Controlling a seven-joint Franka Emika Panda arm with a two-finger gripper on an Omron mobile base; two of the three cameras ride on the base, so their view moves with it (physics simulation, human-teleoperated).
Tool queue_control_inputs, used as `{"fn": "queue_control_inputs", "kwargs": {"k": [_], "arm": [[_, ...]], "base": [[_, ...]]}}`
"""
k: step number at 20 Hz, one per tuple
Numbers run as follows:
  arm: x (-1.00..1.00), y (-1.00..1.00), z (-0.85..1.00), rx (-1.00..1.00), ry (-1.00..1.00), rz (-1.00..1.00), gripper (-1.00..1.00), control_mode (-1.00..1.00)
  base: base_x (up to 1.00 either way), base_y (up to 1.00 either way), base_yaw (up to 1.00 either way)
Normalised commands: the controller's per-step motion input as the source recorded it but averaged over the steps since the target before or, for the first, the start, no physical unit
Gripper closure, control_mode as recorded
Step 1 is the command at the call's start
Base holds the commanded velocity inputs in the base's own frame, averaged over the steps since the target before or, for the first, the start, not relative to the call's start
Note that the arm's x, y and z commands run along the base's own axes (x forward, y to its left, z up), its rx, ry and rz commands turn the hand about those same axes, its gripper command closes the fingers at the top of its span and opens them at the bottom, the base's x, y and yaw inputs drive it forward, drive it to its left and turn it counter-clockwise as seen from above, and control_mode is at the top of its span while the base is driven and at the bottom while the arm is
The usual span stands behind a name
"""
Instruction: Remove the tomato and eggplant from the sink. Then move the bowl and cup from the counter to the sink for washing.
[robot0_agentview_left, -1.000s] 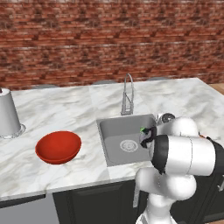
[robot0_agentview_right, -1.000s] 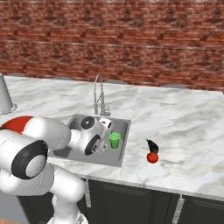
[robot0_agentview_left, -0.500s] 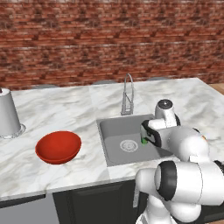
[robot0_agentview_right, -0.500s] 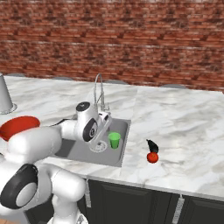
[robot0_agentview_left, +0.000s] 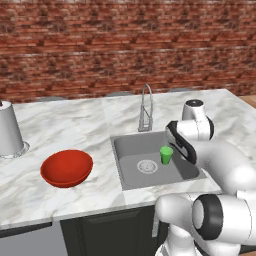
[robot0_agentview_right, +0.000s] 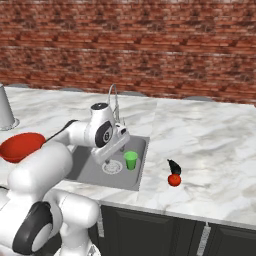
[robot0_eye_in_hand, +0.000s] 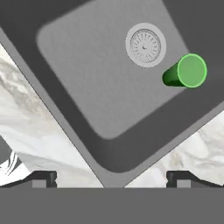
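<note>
I've got the tool (robot0_eye_in_hand: 112, 177) spread wide and empty, hanging over the sink (robot0_agentview_left: 131, 177). The cup (robot0_agentview_left: 166, 154) stands upright in the basin just beyond the tool, beside the drain. Tomato (robot0_agentview_right: 174, 180) and eggplant (robot0_agentview_right: 174, 166) sit together on the tabletop (robot0_agentview_right: 210, 150), well off to one side. The bowl (robot0_agentview_left: 66, 168) waits on the other side, outside the sink. Risk, I reckon: setting that wide bowl down could tip the cup
</note>
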Motion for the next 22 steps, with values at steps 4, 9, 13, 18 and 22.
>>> {"fn": "queue_control_inputs", "kwargs": {"k": [4, 9, 13, 18, 22], "arm": [[-0.39, 0.18, 0.12, 0.14, 0.0, -0.27, -1.0, -1.0], [-0.33, 0.24, 0.06, 0.12, 0.0, -0.29, -1.0, -1.0], [-0.34, 0.26, 0.05, 0.08, -0.01, -0.32, -1.0, -1.0], [-0.32, 0.29, 0.06, 0.05, -0.05, -0.33, -1.0, -1.0], [-0.28, 0.28, 0.07, 0.02, -0.02, -0.31, -1.0, -1.0]], "base": [[0.0, 0.0, 0.0], [0.0, 0.0, 0.0], [0.0, 0.0, 0.0], [0.0, 0.0, 0.0], [0.0, 0.0, 0.0]]}}
